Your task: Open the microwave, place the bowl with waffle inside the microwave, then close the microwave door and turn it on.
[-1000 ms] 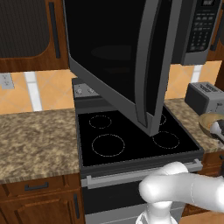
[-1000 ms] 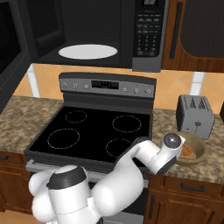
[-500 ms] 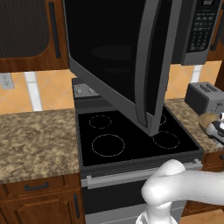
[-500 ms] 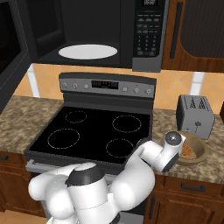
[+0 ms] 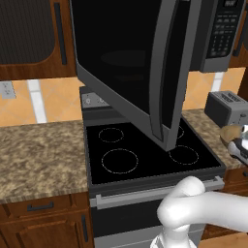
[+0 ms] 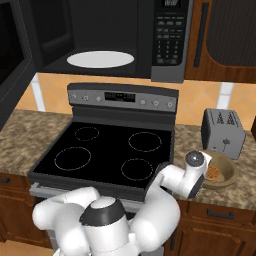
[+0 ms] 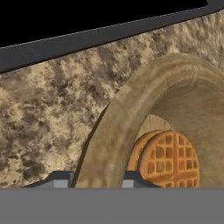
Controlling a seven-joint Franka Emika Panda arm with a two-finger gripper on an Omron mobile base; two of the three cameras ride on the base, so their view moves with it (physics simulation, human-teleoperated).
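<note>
The wide black-glass microwave door stands swung open at the left, and the dark-gray microwave shows its white turntable inside. To the right, on the speckled granite desk just beside the black-topped stove, sits the shallow round tan wooden bowl, with the orange-brown gridded waffle lying flat in its bottom. The hand straddles the bowl's near rim, one fingertip outside and one inside; whether it has clamped, I cannot tell. For a sound grasp, pinch the rim squarely and lift level, so the waffle stays put.
</note>
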